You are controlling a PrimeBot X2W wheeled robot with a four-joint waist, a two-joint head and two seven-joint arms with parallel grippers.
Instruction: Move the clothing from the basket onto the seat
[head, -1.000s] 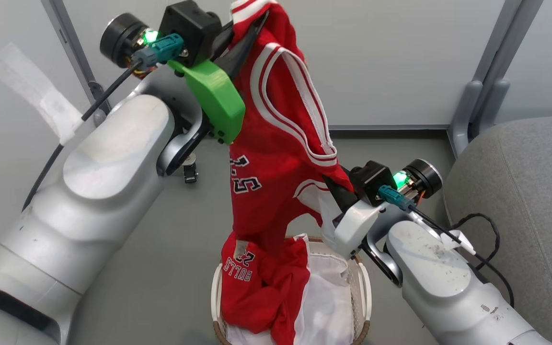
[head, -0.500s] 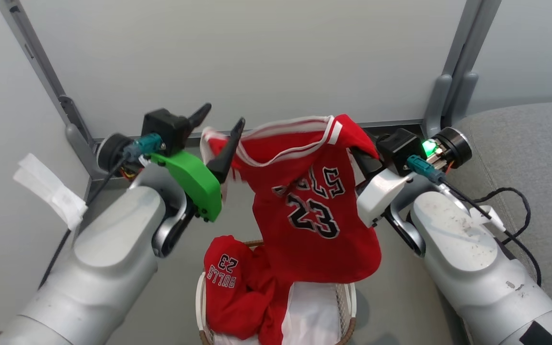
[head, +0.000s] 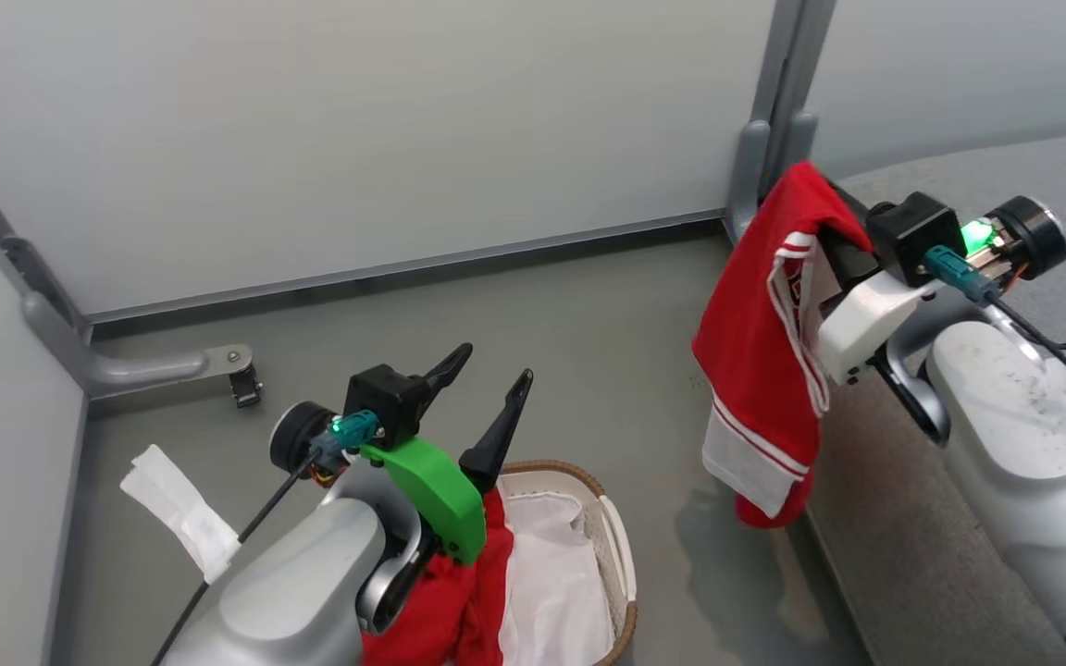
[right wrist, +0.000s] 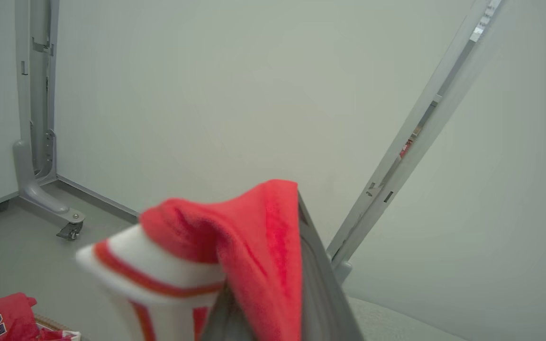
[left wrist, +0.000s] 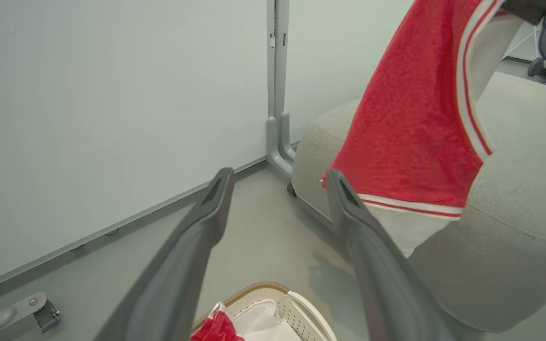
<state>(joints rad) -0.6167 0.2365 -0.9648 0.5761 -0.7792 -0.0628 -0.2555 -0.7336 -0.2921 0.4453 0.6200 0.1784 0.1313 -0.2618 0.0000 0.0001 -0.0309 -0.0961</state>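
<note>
Head view: the right gripper [head: 834,236] is clamped on a red jersey [head: 755,370] that hangs lengthwise straight down by the seat's [head: 894,555] left edge. The left gripper [head: 496,363], spread wide and empty, hovers over the basket [head: 579,476], where more clothing [head: 440,620] lies.

Left wrist view: the jersey's [left wrist: 415,118] hem points down in front of the seat [left wrist: 514,237].

Right wrist view: the jersey's [right wrist: 249,246] bunched top drapes over the closed right gripper.

I count one oval white perforated plastic basket with brown rim [head: 605,546], one red white-trimmed garment [head: 755,370] hanging to its right, one red clothing heap [head: 459,620] inside, one grey upholstered seat [left wrist: 519,227].
</note>
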